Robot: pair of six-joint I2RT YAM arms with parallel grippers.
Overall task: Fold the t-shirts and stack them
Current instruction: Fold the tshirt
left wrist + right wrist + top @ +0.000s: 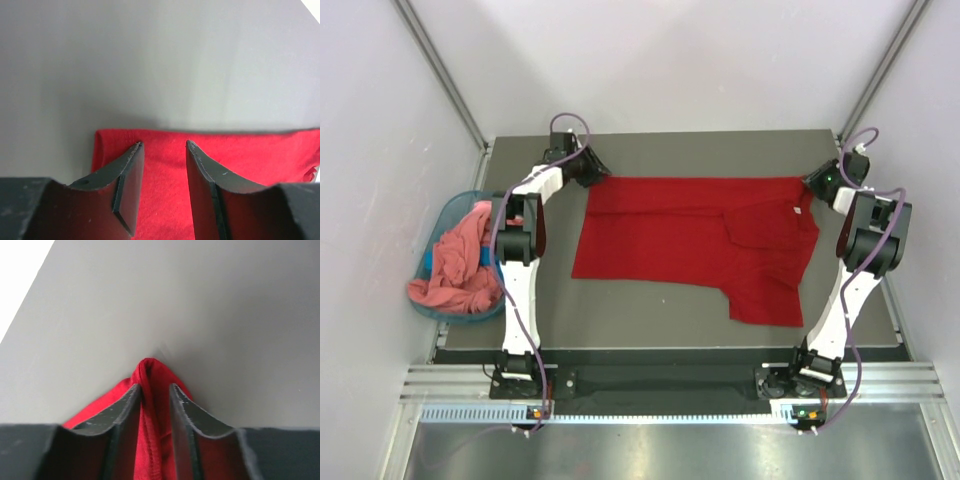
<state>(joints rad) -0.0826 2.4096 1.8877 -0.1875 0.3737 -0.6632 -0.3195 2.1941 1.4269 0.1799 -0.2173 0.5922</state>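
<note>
So the deep red soft cloth t-shirt (670, 235) is laid out flat on the dark grey tabletop (650, 320), toward the far edge. Its long axis runs left edge to right edge, and the small white neck label (798, 211) sits at the right end.

Each arm is on a far corner of it. The left gripper (164, 145) is at the far-left corner with its fingers spread, cloth lying flat under the gap and nothing pinched. The right gripper (155, 387) is at the far-right end with its fingers parting around a bunched ridge of red cloth.

From both hands the shirt's body lies toward the near edge, so I'd guess the fold gets dragged that way, and both need to clamp down first.

The salmon-pink t-shirt (460, 265) is heaped in the teal plastic basket (435, 225) off the left edge, closer to the left arm. Plain white walls (380, 150) box in the table on three sides.
</note>
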